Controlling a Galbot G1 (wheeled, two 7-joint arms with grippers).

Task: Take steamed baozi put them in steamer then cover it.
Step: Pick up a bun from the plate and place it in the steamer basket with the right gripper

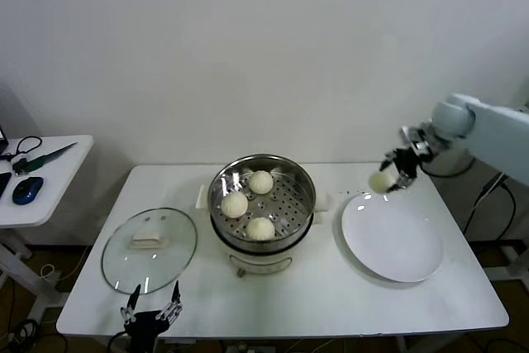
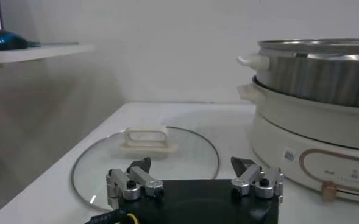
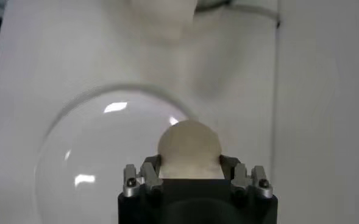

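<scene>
Three baozi [image 1: 248, 204] in steamer [image 1: 262, 204]; fourth baozi [image 1: 381, 180] clamped in right tool [image 1: 388, 179], above plate [image 1: 397, 241]. Soft, light, dents easily: grip sides gently. Left tool [image 1: 151, 310] spread, near glass lid [image 1: 149, 250] at desk [image 1: 331, 295] edge.

Even, bright indoor light, soft shadows.
Glare spots on glass lid [image 1: 150, 250] and white plate [image 3: 106, 164]; steamer [image 1: 262, 198] wall shines; right wrist view soft, far table [image 3: 301, 91] blurred; mouse [image 2: 2, 40] out of focus.
</scene>
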